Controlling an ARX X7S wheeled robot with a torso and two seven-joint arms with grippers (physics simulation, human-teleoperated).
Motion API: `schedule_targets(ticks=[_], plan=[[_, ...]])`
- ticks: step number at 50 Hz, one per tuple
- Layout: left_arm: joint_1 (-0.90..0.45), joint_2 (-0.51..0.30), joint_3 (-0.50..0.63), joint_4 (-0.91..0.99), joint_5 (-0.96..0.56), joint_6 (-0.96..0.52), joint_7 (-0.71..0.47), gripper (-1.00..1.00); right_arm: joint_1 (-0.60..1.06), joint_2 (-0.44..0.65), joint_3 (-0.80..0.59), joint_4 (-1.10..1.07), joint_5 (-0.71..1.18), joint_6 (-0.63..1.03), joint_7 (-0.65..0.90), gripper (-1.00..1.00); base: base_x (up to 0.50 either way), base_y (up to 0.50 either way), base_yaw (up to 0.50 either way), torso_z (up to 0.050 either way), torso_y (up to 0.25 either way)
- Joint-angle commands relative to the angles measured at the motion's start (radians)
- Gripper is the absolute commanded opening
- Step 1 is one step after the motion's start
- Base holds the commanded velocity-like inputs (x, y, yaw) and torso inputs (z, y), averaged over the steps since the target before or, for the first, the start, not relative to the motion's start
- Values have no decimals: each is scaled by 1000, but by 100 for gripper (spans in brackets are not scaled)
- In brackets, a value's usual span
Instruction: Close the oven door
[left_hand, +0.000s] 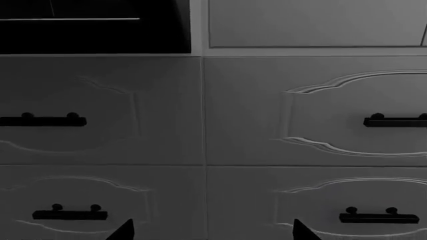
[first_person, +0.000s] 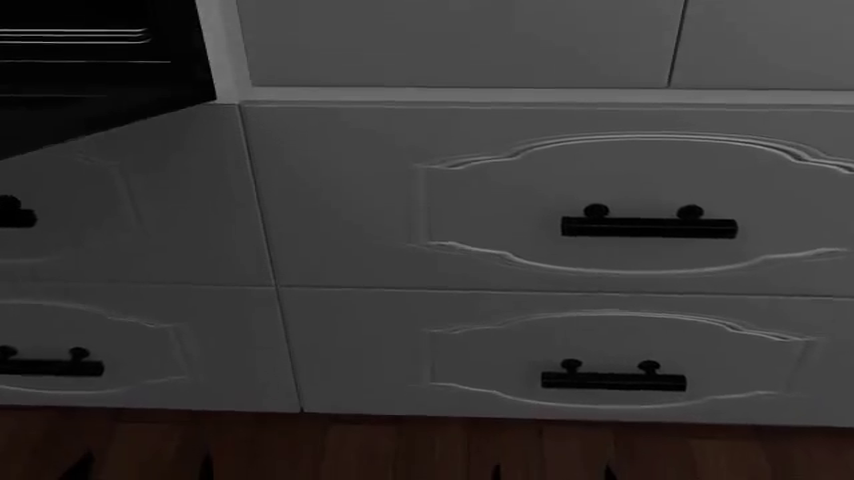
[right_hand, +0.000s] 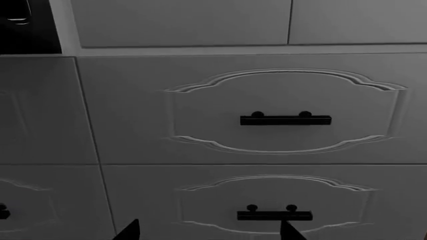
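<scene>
The oven shows as a black glossy area at the upper left of the head view. The oven door (first_person: 107, 100) is a dark panel whose lower edge slants down across the pale drawer front, so it looks open. Thin bright lines cross the black area above it. The same black area (left_hand: 93, 35) fills a far corner of the left wrist view, and a sliver (right_hand: 27, 25) shows in the right wrist view. My left gripper (left_hand: 213, 232) is open and empty, facing the drawers below the oven. My right gripper (right_hand: 210, 232) is open and empty too, facing drawers further right.
Pale embossed drawer fronts with short black handles (first_person: 649, 226) fill the wall in two rows. Another handle (first_person: 613, 379) sits on the lower row. Flat pale panels (first_person: 454, 40) run above a ledge. Dark wooden floor (first_person: 400, 450) lies below the drawers.
</scene>
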Motion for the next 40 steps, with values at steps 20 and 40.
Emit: schedule_targets(ticks=[20, 40], plan=[[-4, -7, 11, -15, -16, 27, -19, 100, 5, 12, -18, 7, 8, -3, 20, 100, 0, 368, 0, -5, 0], [-5, -15, 19, -14, -29, 28, -28, 100, 7, 20, -29, 8, 16, -5, 28, 100, 0, 452, 0, 0, 0]])
